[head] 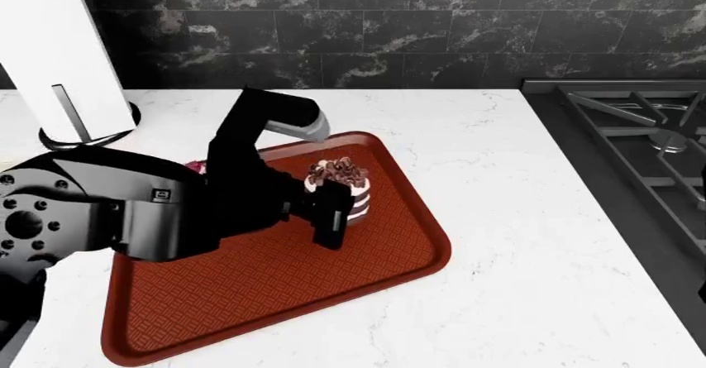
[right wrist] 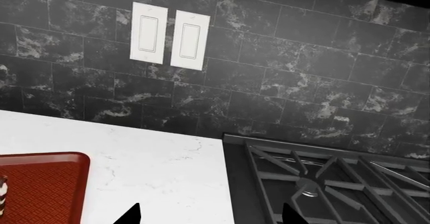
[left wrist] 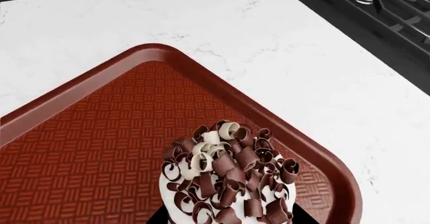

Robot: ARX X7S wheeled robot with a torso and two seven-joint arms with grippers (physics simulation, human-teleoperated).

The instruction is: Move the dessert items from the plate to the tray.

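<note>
Your left hand (head: 331,211) pinches the layered cake (head: 341,188) over the tray's (head: 276,289) far right corner — straight down sets it there.

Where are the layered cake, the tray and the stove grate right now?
layered cake (head: 344,184), head view, on its chocolate-curl top.
tray (left wrist: 94,133), left wrist view, on its bare crosshatch floor.
stove grate (right wrist: 323,173), right wrist view, on a bar.

Head view down over tray (head: 276,285); left wrist close above it.

Left pincer (head: 336,211) clamped; right pincer (right wrist: 211,219) spread.
</note>
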